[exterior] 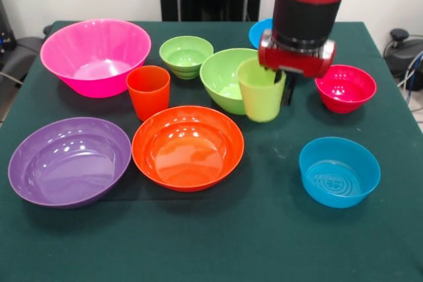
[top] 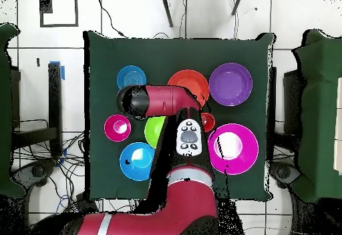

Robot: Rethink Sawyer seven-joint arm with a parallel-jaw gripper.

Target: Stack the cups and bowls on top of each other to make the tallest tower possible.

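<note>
My gripper (exterior: 283,86) is shut on the rim of the lime green cup (exterior: 260,94), one finger inside and one outside. The cup hangs upright, slightly tilted, just in front of the medium green bowl (exterior: 225,77). The orange cup (exterior: 148,92) stands left of that bowl. The small red bowl (exterior: 345,88) is right of the gripper. The pink bowl (exterior: 96,54), small green bowl (exterior: 186,55), orange bowl (exterior: 188,148), purple bowl (exterior: 69,161) and a blue bowl (exterior: 339,171) each stand alone. No tower shows. In the overhead view my arm (top: 167,102) hides the gripper and the lime cup.
A second blue bowl (exterior: 259,31) sits half hidden behind my arm, and it shows in the overhead view (top: 138,160). The green table cloth (exterior: 264,242) has bare room along its near edge. Chairs and cables lie beyond the table's sides.
</note>
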